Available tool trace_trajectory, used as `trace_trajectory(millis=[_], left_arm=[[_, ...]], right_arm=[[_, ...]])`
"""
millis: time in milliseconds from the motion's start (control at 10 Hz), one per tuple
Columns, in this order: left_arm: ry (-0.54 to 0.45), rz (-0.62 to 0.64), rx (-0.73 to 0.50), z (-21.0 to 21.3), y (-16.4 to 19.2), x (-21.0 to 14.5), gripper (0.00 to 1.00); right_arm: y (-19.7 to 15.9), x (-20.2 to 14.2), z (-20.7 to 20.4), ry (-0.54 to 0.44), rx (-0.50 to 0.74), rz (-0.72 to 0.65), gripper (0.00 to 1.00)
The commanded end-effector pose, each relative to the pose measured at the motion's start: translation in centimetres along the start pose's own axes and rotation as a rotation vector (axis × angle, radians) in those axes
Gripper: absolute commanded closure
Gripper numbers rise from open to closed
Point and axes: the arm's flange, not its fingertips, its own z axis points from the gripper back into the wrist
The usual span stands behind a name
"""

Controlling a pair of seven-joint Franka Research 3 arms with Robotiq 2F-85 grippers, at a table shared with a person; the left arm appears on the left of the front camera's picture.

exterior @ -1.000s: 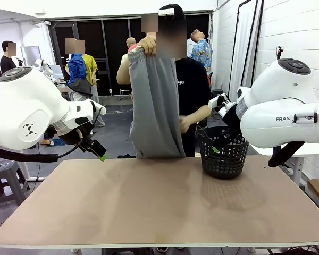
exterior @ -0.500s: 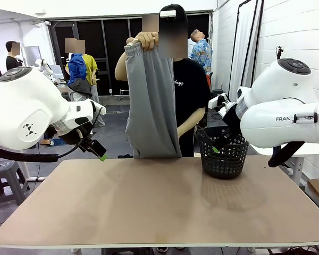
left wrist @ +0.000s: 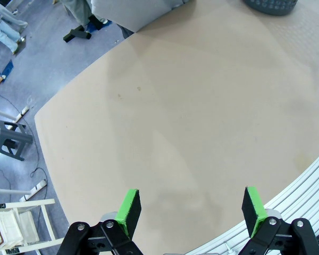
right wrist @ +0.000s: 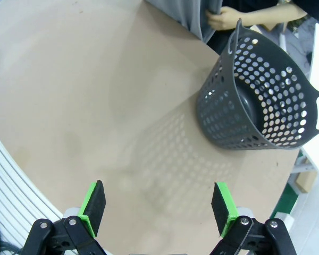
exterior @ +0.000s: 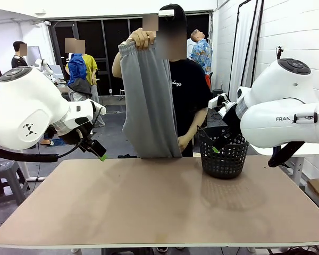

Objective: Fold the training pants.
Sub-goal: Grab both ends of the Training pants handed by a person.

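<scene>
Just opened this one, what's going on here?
A person at the far side holds the grey training pants up by the waistband with one hand, the other hand near their lower end, so they hang at the far edge of the table, not yet laid down. The left gripper and right gripper are both open and empty above the table, the right one near the black mesh basket.

The counter [exterior: 149, 212] lies bare across its near, middle and left parts, so you have open passage below your left claw [left wrist: 191, 191]. A black basket [exterior: 221, 158] stands at the far right, close ahead of your right claw [right wrist: 157, 186]. Grey pants [exterior: 149, 101] hang from a person's raised hand [exterior: 141, 38], curtaining the far edge's middle.
</scene>
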Motion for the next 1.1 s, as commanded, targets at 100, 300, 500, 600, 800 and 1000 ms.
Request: trace_trajectory(millis=[100, 300, 500, 600, 800, 1000], left_arm=[[-0.004, -0.011, -0.002, -0.20, 0.07, -0.04, 0.00], [-0.004, -0.011, -0.002, -0.20, 0.07, -0.04, 0.00], [-0.004, -0.011, -0.002, -0.20, 0.07, -0.04, 0.00], [-0.004, -0.011, -0.002, -0.20, 0.07, -0.04, 0.00], [-0.004, -0.011, -0.002, -0.20, 0.07, -0.04, 0.00], [-0.004, -0.011, -0.002, -0.20, 0.07, -0.04, 0.00]], right_arm=[[-0.07, 0.07, -0.03, -0.006, -0.007, -0.003, 0.00], [-0.07, 0.07, -0.03, -0.006, -0.007, -0.003, 0.00], [-0.07, 0.07, -0.03, -0.006, -0.007, -0.003, 0.00], [-0.07, 0.07, -0.03, -0.006, -0.007, -0.003, 0.00], [-0.07, 0.07, -0.03, -0.006, -0.007, -0.003, 0.00], [-0.07, 0.07, -0.03, -0.006, -0.007, -0.003, 0.00]])
